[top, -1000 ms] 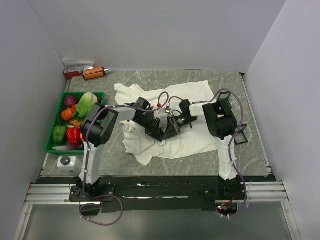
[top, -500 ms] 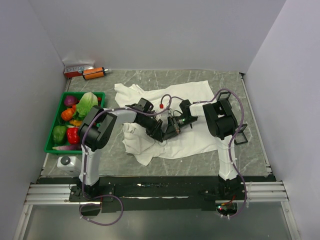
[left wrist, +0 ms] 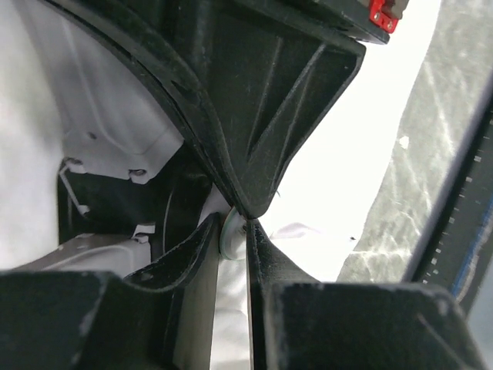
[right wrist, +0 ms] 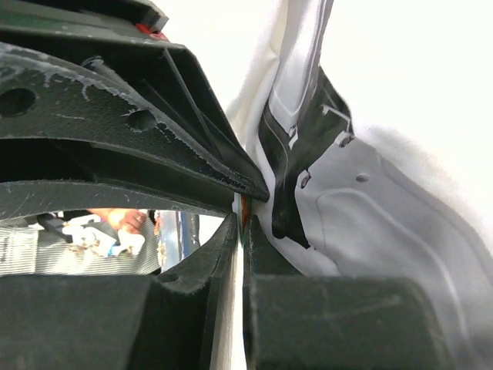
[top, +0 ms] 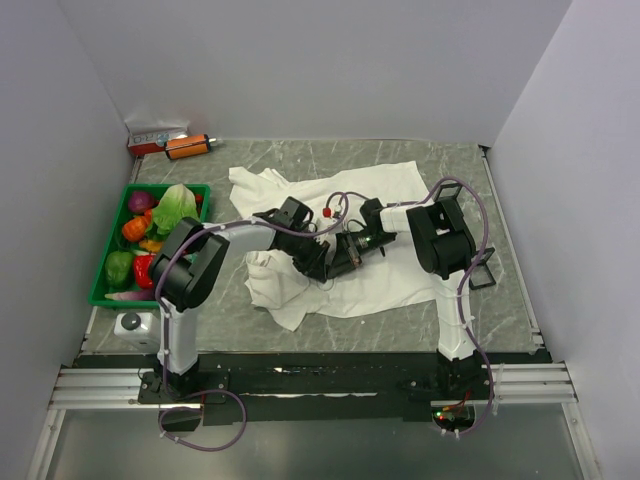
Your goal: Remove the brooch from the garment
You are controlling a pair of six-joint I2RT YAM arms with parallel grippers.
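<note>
The white garment [top: 390, 290] lies spread on the marble table. Both grippers meet low over its middle fold. My left gripper [top: 318, 262] is shut on a small pale round disc [left wrist: 230, 232] held against the cloth, with the right gripper's fingertip pressing in from above. My right gripper [top: 336, 262] is shut, and a thin orange sliver, the brooch [right wrist: 243, 208], shows between its tips [right wrist: 242, 220] together with a layer of garment [right wrist: 400, 92]. From above the brooch's round rim shows just below the fingertips.
A green basket [top: 100, 296] of toy vegetables stands at the left. An orange-and-black cylinder [top: 188, 146] and a small box [top: 155, 137] lie at the back left. A white device [top: 138, 324] sits near the left base, and a black bracket [top: 482, 275] at the right.
My left arm's elbow has swung down toward the near edge and its wrist has edged right. Both grippers stay pinched together at the same spot on the cloth.
</note>
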